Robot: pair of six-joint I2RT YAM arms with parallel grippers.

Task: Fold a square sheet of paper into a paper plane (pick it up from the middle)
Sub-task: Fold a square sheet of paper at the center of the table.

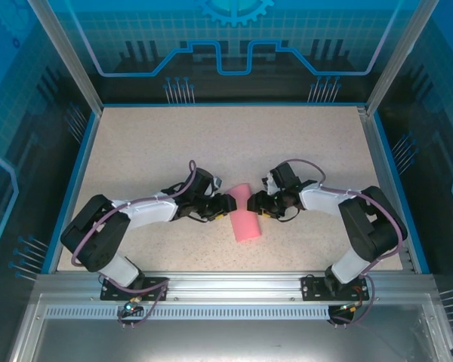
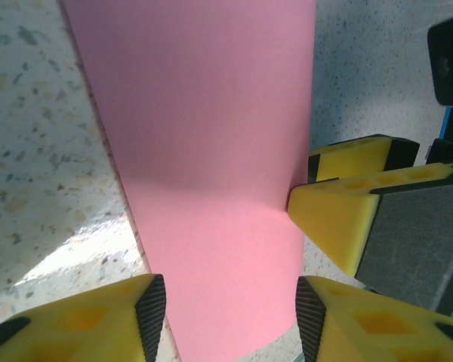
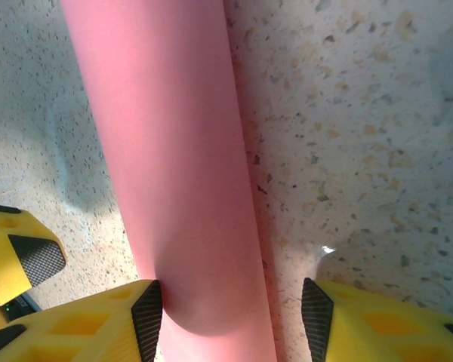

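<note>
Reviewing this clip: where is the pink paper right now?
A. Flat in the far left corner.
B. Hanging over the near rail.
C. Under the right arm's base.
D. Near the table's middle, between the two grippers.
D: the top view shows the square sheet of paper bent narrow near the middle of the table, its far end between the left gripper and the right gripper.

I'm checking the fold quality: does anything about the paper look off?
Yes. The pink-red sheet of paper lies curled into a narrow strip, slightly askew on the speckled table. It bulges up like a rounded tube instead of lying flat, and no sharp crease is visible along it.
</note>
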